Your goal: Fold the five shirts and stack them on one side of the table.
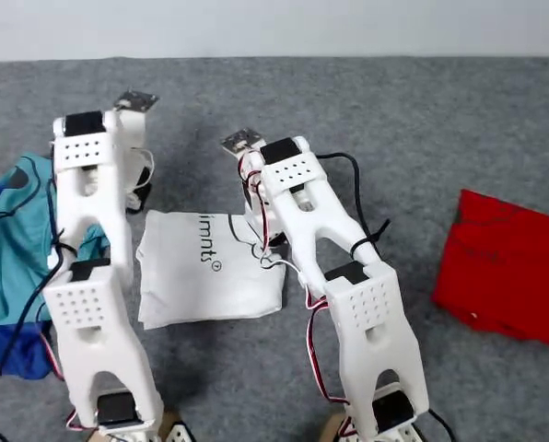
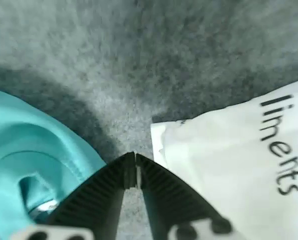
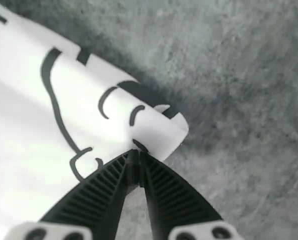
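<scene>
A folded white shirt (image 1: 205,267) with black print lies between my two arms. My left gripper (image 2: 135,161) is shut with nothing in it, over bare carpet just off a corner of the white shirt (image 2: 239,160) and beside a teal shirt (image 2: 34,150). My right gripper (image 3: 134,156) is shut too, its tips at the folded edge of the white shirt (image 3: 64,115); I see no cloth between them. In the high view, the teal shirt (image 1: 21,239) lies crumpled over a blue one (image 1: 12,354) at the left. A folded red shirt (image 1: 505,267) lies at the right.
Grey carpet (image 1: 394,120) covers the whole table. The left arm (image 1: 90,184) stands over the edge of the teal pile and the right arm (image 1: 311,212) over the white shirt's right side. Open carpet lies at the back and between the right arm and the red shirt.
</scene>
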Controlling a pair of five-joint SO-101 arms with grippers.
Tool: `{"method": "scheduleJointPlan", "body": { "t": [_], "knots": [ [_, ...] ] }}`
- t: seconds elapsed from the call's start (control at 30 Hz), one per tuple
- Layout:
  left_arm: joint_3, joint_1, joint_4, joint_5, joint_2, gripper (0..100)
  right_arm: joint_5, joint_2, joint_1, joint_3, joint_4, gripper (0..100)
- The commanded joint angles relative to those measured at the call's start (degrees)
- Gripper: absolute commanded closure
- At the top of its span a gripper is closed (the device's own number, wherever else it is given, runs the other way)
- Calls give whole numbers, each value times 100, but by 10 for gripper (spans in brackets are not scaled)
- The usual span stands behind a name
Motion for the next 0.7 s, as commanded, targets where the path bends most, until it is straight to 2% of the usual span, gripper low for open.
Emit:
{"method": "scheduleJointPlan", "body": {
  "t": [0.0,0.27,0.53,0.67],
  "knots": [
    [268,396,193,-35,-967,994,-70,-462,66,-475,338,989],
    [1859,1275,53,114,-2022,994,-97,-804,84,-862,716,989],
    [3732,1257,-1319,141,-1679,994,-53,48,295,-853,-347,989],
    [3960,1143,-1380,141,-1688,994,-44,251,426,-862,-611,989]
  ]
}}
